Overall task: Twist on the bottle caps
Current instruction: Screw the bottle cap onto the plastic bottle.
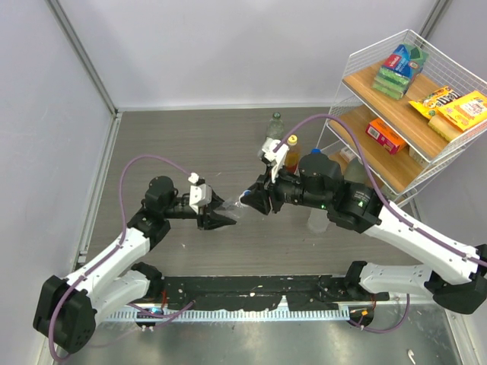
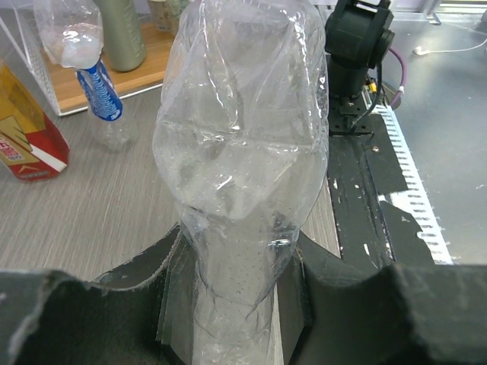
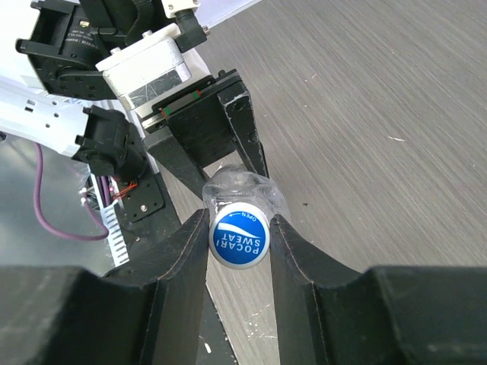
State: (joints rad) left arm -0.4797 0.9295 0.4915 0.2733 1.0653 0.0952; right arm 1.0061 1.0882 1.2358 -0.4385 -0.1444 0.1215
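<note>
Operator: Trouble is being looked for here. What is being risked?

Observer: Cross-threading, most likely. The cap [image 3: 240, 239] is being pinched between the half-closed fingers of the right gripper [image 1: 251, 201] at the mouth of the bottle [image 2: 236, 152]. How far it is seated cannot be told. If it is being turned while tilted, the threads could be jammed. The bottle is thin and crumpled, and it is being clamped by the left gripper [image 1: 225, 220], partly closed around its narrower part. It could be twisted in that hold or crushed by the squeeze.

Operator: And how are the arms being posed?

Observer: Both are being reached inward over the table [image 1: 190, 144], with the grippers being pointed at each other. The bottle is being held roughly upright between them, off the surface.
</note>
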